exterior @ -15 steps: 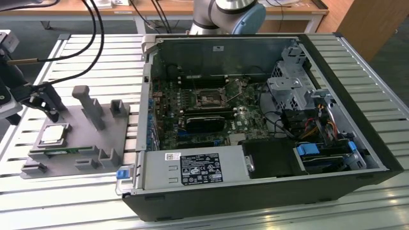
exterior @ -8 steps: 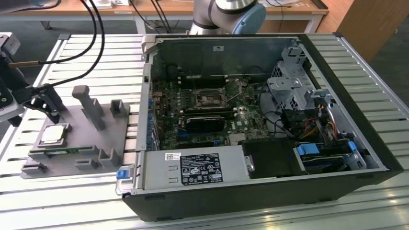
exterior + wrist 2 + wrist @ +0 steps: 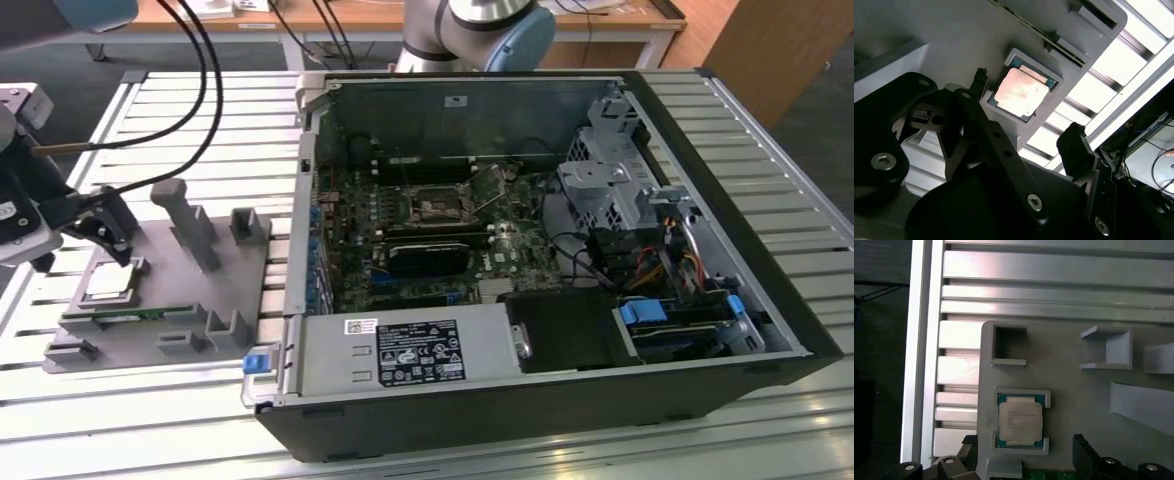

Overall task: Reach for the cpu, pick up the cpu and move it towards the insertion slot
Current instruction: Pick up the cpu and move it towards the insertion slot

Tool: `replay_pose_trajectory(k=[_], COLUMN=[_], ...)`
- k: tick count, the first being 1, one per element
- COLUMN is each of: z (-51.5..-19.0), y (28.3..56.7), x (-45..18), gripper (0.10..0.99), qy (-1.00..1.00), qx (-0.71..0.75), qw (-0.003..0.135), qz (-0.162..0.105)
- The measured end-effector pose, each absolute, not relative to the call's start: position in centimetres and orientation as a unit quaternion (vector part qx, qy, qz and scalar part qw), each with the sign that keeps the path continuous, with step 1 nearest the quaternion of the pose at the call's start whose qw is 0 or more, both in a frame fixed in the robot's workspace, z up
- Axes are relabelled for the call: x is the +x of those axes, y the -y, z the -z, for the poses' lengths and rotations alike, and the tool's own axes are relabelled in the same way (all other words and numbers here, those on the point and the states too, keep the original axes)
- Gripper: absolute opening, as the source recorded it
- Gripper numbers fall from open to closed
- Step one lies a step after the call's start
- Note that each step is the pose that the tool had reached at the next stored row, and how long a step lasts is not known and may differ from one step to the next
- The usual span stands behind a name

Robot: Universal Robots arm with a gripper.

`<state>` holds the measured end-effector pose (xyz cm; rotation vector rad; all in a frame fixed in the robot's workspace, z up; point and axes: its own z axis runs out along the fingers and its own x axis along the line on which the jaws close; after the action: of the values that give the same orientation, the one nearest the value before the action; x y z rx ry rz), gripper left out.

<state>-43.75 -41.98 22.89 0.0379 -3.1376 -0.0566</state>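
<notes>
Spread end effector (image 3: 1028, 106) seemingly hovers above the cpu (image 3: 1020, 420).

Soft even light fills the scene, while the bench (image 3: 1152, 26) slats glare white and the cpu (image 3: 1020, 93) top shines pinkish in the second wrist view.

A robotics lab is showing: an opened computer case (image 3: 534, 410) is lying on a slatted aluminium bench (image 3: 200, 410), desks (image 3: 347, 20) standing along the frame's top.

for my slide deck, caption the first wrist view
Open end effector hovering over the cpu seated in its grey fixture
</notes>
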Motion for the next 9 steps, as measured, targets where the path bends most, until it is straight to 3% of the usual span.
replay_pose_trajectory(k=[9], z=[-22.11], y=[41.99], x=[-43.75], gripper=[0.824], qy=[1.0], qx=[0.012], qw=[0.002], qz=[0.018])
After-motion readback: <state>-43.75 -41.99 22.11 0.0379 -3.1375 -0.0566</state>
